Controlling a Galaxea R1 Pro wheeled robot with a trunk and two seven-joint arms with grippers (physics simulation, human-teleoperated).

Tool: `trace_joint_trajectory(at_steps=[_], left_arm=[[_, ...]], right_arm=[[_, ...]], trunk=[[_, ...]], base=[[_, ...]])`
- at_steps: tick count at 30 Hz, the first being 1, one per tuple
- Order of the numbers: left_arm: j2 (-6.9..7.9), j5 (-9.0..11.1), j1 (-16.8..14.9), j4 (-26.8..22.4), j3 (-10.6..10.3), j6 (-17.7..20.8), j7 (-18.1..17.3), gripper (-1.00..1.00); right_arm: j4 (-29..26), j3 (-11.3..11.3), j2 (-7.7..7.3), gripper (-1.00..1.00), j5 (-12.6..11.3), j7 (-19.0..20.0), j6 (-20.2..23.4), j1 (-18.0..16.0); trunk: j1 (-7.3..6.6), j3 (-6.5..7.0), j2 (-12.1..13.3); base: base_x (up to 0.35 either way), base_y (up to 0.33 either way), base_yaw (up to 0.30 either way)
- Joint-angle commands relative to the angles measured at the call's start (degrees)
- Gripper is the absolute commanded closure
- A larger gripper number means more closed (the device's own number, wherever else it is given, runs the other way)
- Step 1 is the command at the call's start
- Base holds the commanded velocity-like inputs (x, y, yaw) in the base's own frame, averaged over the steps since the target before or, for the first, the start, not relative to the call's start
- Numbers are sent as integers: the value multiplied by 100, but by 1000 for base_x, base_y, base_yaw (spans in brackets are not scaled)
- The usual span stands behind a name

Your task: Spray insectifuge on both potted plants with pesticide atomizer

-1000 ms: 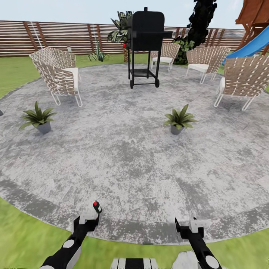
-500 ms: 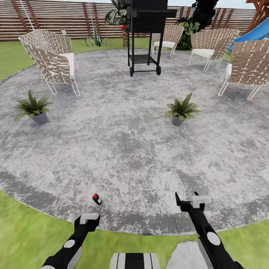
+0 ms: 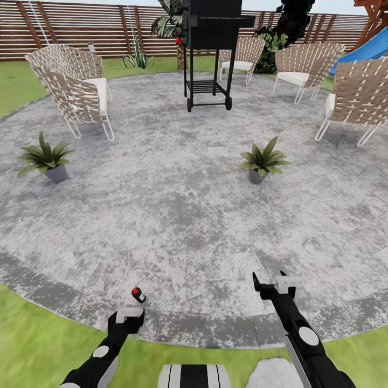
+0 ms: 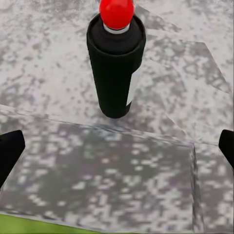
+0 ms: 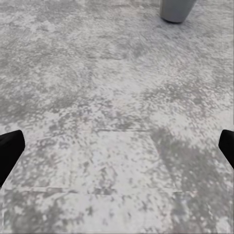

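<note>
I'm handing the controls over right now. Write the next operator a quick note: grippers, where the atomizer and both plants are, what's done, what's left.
Left gripper: open, empty, low over the patio edge, lined up just short of the atomizer.
Right gripper: open, empty, over bare paving.
Pesticide atomizer: standing upright on the patio right ahead of the left gripper, dark body with a red top, not touched.
Potted plants: one on the left side of the patio, one right of centre, both farther out than the arms.
Done: robot is positioned at the atomizer.
Left: grasp the atomizer, drive to each plant, spray both. No spray visible on either.
</note>
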Motion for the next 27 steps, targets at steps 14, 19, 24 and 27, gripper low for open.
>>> trace_joint_trajectory(at_steps=[14, 19, 24, 27], left_arm=[[-1, 1, -2, 5, 12, -22, -7, -100], [-1, 3, -2, 5, 12, -22, -9, -100], [-1, 4, -2, 5, 12, -22, -9, -100], [1, 4, -2, 5, 12, -22, -9, -100]], right_arm=[[22, 1, -2, -100, 9, -2, -14, -2], [22, 1, -2, -100, 9, -2, -14, -2], [28, 1, -1, -100, 9, -2, -14, -2], [30, 1, -4, -100, 9, -2, -14, -2]], trunk=[[1, -4, -1], [1, -4, -1], [1, -4, -1], [1, -4, -1]], base=[[93, 0, 0], [51, 0, 0], [7, 0, 0], [57, 0, 0]])
